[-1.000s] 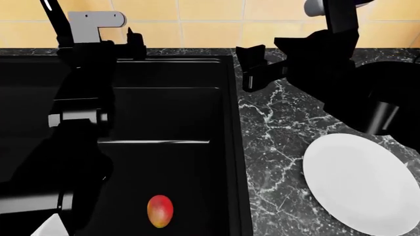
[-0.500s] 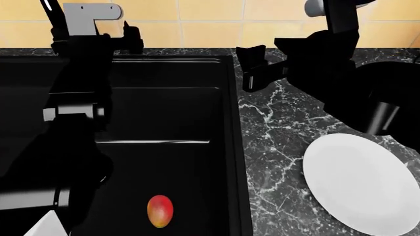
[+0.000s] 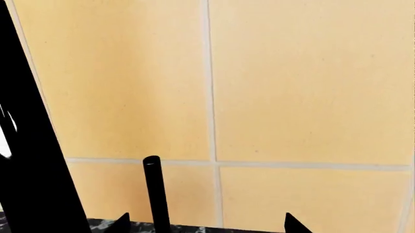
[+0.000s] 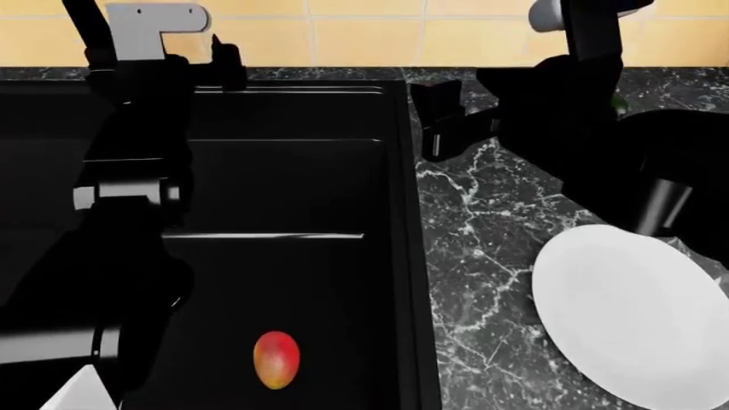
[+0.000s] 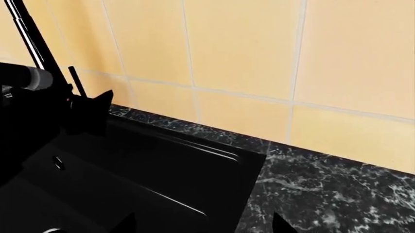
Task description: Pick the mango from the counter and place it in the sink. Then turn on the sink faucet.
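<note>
The mango (image 4: 276, 360) lies on the floor of the black sink (image 4: 299, 175), near its front, apart from both grippers. My left gripper (image 4: 171, 73) is at the sink's back rim beside the tall black sink faucet (image 4: 85, 26). It is open (image 3: 206, 228), and the thin upright lever (image 3: 154, 191) stands between its fingertips, close to one of them. The faucet neck (image 3: 29, 145) rises just beside it. My right gripper (image 4: 431, 118) hangs open and empty over the counter (image 4: 490, 239) at the sink's right rim (image 5: 204, 228).
A white plate (image 4: 632, 316) lies on the counter at the right. The dark round shape behind it is my right arm. The yellow tiled wall (image 4: 364, 30) closes off the back. My left arm covers the sink's left half.
My left gripper has moved back toward the wall and the faucet. The head view has shifted slightly. The mango and the right arm have not moved.
</note>
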Controlling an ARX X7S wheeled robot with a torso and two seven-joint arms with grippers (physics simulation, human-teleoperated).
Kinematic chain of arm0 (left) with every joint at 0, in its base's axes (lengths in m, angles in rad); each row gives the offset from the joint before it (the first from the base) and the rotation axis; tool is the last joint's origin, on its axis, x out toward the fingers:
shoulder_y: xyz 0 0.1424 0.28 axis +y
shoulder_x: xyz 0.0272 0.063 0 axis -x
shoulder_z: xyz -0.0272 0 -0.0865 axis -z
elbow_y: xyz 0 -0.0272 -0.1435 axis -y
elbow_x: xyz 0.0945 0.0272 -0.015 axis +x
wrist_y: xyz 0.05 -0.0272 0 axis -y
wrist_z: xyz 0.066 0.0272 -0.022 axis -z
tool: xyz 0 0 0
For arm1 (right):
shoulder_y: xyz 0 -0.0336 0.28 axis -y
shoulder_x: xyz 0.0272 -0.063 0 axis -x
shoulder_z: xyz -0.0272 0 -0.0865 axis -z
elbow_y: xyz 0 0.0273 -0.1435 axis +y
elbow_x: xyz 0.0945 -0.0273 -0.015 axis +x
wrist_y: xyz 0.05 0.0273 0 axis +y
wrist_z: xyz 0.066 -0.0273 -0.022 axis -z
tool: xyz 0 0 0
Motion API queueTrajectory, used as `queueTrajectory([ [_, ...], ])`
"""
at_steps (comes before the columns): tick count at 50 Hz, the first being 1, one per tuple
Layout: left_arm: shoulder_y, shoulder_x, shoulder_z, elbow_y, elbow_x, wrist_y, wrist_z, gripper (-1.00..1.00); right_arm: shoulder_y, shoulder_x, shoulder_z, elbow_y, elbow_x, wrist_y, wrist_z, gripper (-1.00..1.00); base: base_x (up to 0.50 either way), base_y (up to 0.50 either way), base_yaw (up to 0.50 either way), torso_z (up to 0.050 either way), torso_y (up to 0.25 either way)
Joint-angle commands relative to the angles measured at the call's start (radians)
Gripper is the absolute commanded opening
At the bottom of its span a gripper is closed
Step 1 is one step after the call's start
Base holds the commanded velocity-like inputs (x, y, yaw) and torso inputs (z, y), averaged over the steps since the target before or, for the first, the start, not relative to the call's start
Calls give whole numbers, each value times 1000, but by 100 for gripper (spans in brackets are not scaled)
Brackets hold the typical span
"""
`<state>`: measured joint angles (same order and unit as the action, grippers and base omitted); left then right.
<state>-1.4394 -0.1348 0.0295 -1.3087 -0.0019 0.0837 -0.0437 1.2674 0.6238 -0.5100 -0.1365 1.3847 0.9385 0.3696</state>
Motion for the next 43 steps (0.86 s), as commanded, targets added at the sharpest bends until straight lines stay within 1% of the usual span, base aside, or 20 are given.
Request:
queueTrajectory([
  [1, -3, 4, -3, 0, -3, 14, 11, 100, -4, 3, -1, -2, 1, -3, 0, 100, 0, 0, 0, 0, 0],
  [11, -3, 36, -7, 0, -9, 37, 73, 100, -7, 6, -1, -3, 2, -6, 1, 100, 0, 0, 0, 0, 0],
  [21, 0, 61, -9, 0, -8, 40, 108, 100, -9, 8, -1, -2, 1, -9, 1, 100, 0, 0, 0, 0, 0],
  [29, 3, 74, -14, 0, -7, 42, 129, 100, -3, 5, -3, 2, 2, -9, 1, 100, 0, 0, 0, 0, 0],
  [43, 5, 79, -11, 0, -1, 35, 131, 100, -1, 8, -3, 3, 5, -9, 0, 100, 0, 0, 0, 0, 0],
])
